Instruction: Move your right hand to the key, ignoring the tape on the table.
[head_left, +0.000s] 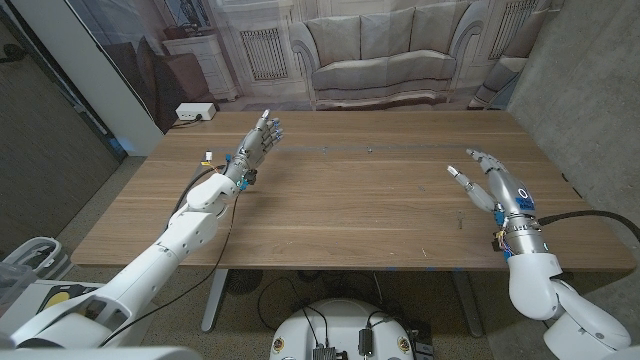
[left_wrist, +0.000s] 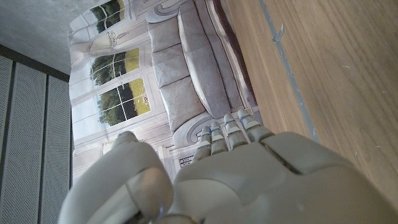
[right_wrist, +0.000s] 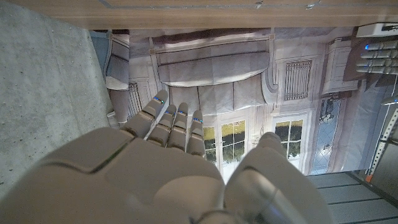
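Wooden table (head_left: 350, 215) across the head view, printed sofa backdrop (head_left: 380, 50) behind its far edge.

Left arm stretched far over the table's left side. Left hand (head_left: 262, 135) raised off the wood, fingers apart, holding nothing.

Right hand (head_left: 490, 180) near the table's right side, above the surface, fingers spread, thumb out, nothing in it. Points toward the far middle.

Thin bluish tape (head_left: 330, 149) in a long line across the far part of the table, between the two hands.

Likely the key (head_left: 370, 150): tiny grey speck on the near right part of the table, just left of the right wrist. Too small to confirm shape.

Small white item (head_left: 207, 156) near the left forearm, identity unclear.

Reach judged not yet begun in effect, with the whole gap to the key left to cross.

Risks:
- Stopping on the tape instead of the key, because the key barely reads from the head view.
- Landing fingertips short or past, for the same reason.
- Dragging spread fingers along the wood and flicking the key away if coming in too low.
- Mistaking the white item for the target.
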